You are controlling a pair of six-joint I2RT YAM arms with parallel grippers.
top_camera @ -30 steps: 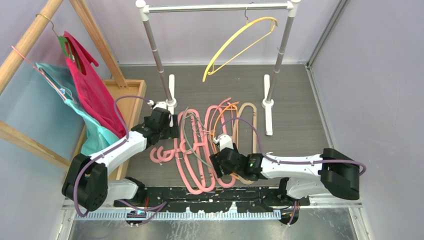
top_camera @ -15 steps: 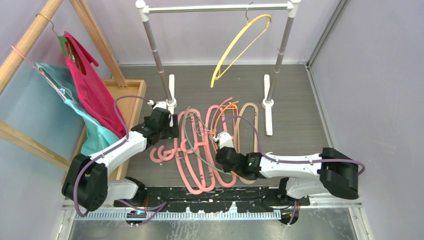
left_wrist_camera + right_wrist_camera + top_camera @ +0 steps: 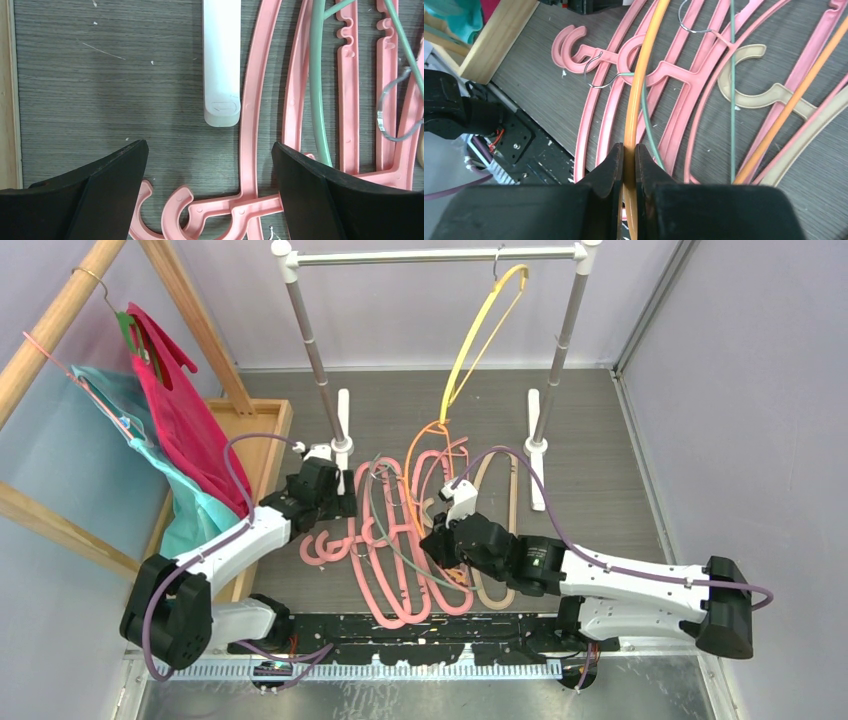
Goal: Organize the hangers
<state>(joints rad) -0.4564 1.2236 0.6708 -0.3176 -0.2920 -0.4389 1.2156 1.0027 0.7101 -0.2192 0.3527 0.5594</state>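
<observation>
- One down, I'd say: a yellow hanger (image 3: 466, 360) hangs by its hook on the rail (image 3: 430, 256) over the far side of the counter (image 3: 100, 90).
- Right jaws are pinching the thin orange hanger (image 3: 638, 85) above the heap. My guess is it's next for the rail.
- Left jaws are spread wide with nothing in them, hovering over the pink hangers (image 3: 248, 125) just beside the rack's foot (image 3: 221, 60).
- The rest lies tangled mid-counter: the pink ones, a beige hanger (image 3: 774, 97) and a grey-green hanger (image 3: 316, 90). Barely started, most of it is left.

Bright, even diffuse light in all 3 views, soft faint shadows beside hangers (image 3: 248, 125), pics sharp.
</observation>
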